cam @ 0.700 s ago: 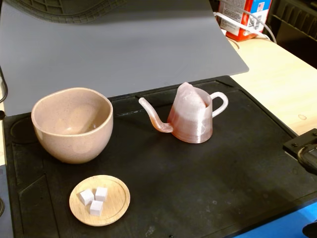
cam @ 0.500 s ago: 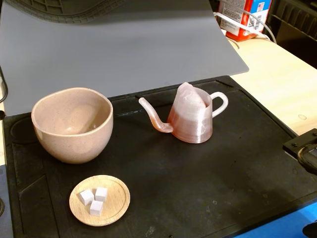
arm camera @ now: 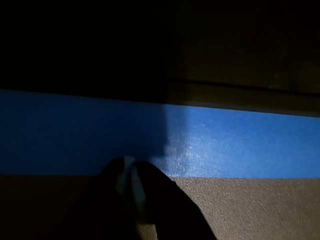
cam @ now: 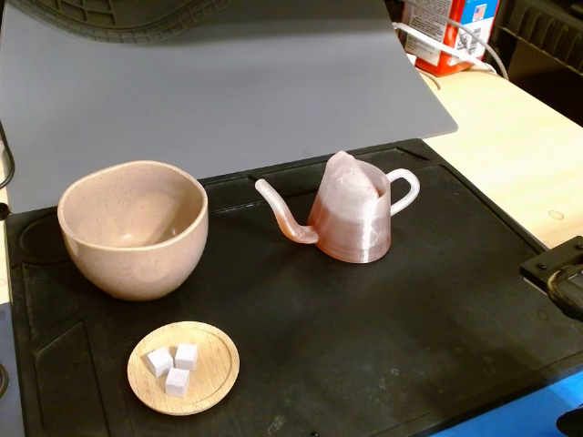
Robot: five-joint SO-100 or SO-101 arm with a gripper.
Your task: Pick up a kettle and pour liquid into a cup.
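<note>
The pinkish translucent kettle [cam: 351, 223] stands upright on the black mat [cam: 364, 337] in the fixed view, with its thin spout pointing left and its whitish loop handle on the right. Its lower body looks darker reddish; the liquid itself cannot be made out. The speckled beige-pink cup [cam: 137, 232] stands left of the kettle, apart from it, and its inside looks empty. A black part of the arm [cam: 557, 273] shows at the right edge, well clear of the kettle. In the dark wrist view my gripper [arm camera: 129, 167] has its fingers together over a blue tape strip [arm camera: 225, 145], holding nothing.
A small wooden dish [cam: 211, 378] with three white cubes [cam: 173, 364] sits in front of the cup. A grey sheet [cam: 228, 82] lies behind the mat. A red and white carton [cam: 446, 32] and cables stand at the back right on the wooden table [cam: 510, 155].
</note>
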